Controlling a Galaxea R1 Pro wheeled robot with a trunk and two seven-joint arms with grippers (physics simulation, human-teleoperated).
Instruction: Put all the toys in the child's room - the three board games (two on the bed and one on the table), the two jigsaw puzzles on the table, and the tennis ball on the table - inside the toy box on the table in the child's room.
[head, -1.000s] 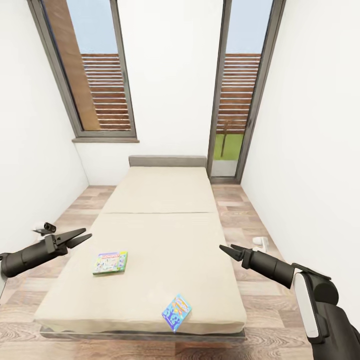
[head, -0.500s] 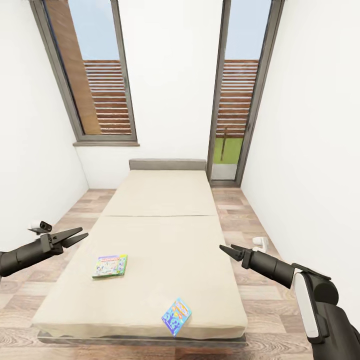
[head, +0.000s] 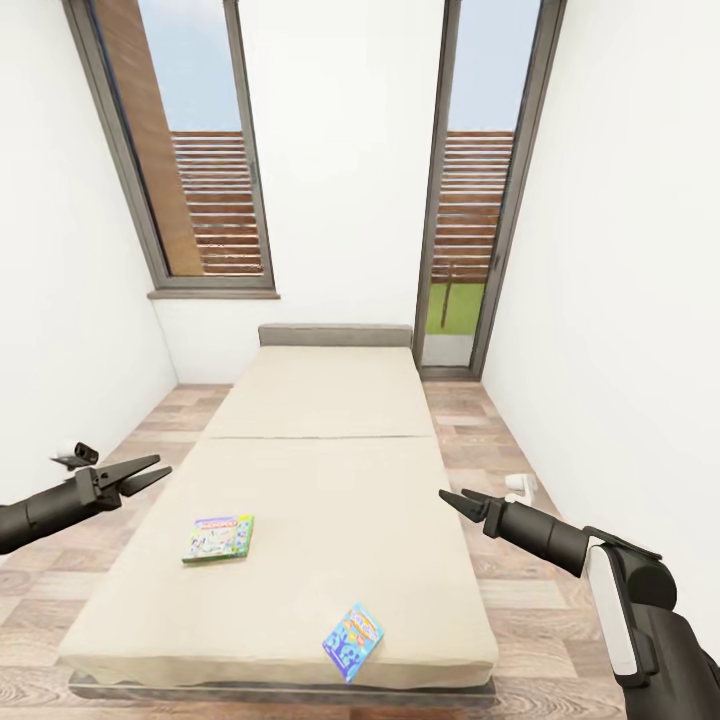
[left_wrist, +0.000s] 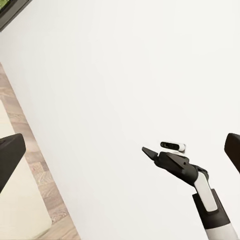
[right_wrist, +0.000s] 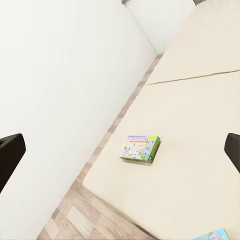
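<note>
Both grippers, left and right, hung open and empty beside the bed. The green game lay flat on the bed's left side; the blue game overhung its foot edge, so a nudge could likely tip it to the floor. The right wrist view gave the green game's logo side; the left wrist view faced the wall and the right gripper.
</note>
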